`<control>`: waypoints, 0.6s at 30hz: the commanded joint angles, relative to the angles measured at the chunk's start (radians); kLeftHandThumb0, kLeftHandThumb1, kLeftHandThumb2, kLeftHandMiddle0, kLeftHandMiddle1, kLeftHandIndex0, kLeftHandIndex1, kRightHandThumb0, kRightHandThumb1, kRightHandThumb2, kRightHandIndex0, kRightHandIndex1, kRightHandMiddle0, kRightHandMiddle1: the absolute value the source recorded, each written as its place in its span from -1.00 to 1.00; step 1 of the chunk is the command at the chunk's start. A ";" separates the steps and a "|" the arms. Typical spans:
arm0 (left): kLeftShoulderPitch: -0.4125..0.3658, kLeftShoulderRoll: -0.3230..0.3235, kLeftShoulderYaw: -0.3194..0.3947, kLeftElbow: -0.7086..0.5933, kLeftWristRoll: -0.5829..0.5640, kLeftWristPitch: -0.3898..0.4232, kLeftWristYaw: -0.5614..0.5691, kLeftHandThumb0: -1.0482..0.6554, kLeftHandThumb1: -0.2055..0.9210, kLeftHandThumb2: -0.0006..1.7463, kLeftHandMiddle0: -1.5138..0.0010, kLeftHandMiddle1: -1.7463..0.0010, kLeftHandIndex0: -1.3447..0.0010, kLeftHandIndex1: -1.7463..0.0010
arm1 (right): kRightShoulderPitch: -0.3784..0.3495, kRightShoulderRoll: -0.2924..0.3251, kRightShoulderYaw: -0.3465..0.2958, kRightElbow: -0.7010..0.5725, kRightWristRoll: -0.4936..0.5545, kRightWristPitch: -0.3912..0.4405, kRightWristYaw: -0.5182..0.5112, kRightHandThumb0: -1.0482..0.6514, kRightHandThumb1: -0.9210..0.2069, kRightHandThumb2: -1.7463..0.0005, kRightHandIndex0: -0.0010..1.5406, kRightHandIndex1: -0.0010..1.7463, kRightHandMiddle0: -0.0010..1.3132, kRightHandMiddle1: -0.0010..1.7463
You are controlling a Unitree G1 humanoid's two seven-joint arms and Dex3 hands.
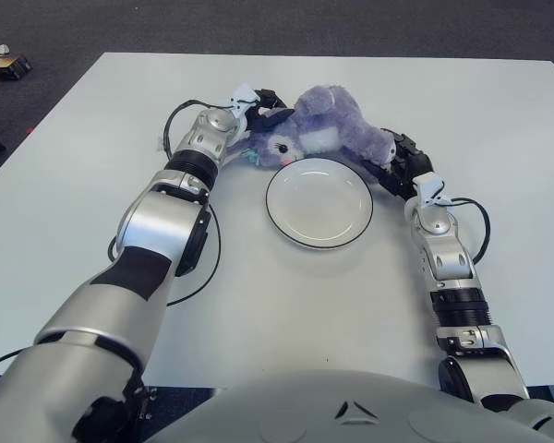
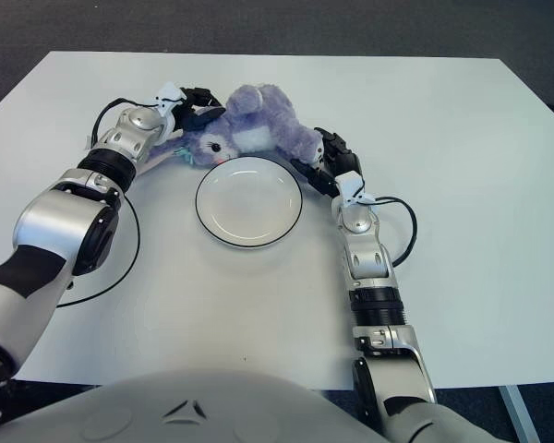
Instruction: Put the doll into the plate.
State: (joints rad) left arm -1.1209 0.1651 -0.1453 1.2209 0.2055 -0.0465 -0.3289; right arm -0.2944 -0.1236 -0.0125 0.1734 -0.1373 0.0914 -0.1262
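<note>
Two robot hands are at the fluffy purple plush doll (image 1: pixel 325 131): the left robot hand (image 1: pixel 257 109) gripping it at its head, the right robot hand (image 1: pixel 395 162) still open at its rear. It is lying just behind the round white black-rimmed plate (image 1: pixel 319 201) on the white counter (image 1: pixel 499 138), so the next move is calling for lifting it over the rim.

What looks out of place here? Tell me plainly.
Nothing is spilled or damaged. The doll lies on its side just behind the plate, not in it, with the left hand at its head end and the right hand at its other end.

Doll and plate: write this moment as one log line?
doll: behind plate, not inside | left hand: at head | right hand: at rear | plate: empty
</note>
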 commanded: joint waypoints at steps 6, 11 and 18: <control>0.037 -0.019 -0.006 0.005 0.002 0.005 -0.034 -0.20 0.88 -0.62 0.15 -1.00 0.22 -0.64 | -0.028 0.023 -0.009 0.056 -0.004 -0.013 -0.037 -0.40 -0.94 1.00 -0.42 -0.97 -0.28 -0.86; 0.037 -0.019 -0.006 0.004 0.002 0.006 -0.036 -0.20 0.89 -0.64 0.14 -1.00 0.21 -0.63 | -0.047 0.030 -0.006 0.077 -0.005 -0.018 -0.045 -0.39 -0.94 1.00 -0.40 -0.98 -0.25 -0.85; 0.036 -0.018 -0.006 0.004 0.002 0.008 -0.039 -0.20 0.94 -0.71 0.13 -1.00 0.20 -0.61 | -0.061 0.035 -0.003 0.097 -0.001 -0.026 -0.046 -0.39 -0.93 1.00 -0.38 -0.98 -0.24 -0.85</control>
State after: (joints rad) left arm -1.1202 0.1627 -0.1455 1.2173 0.2054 -0.0470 -0.3388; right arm -0.3453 -0.0947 -0.0138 0.2477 -0.1369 0.0660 -0.1704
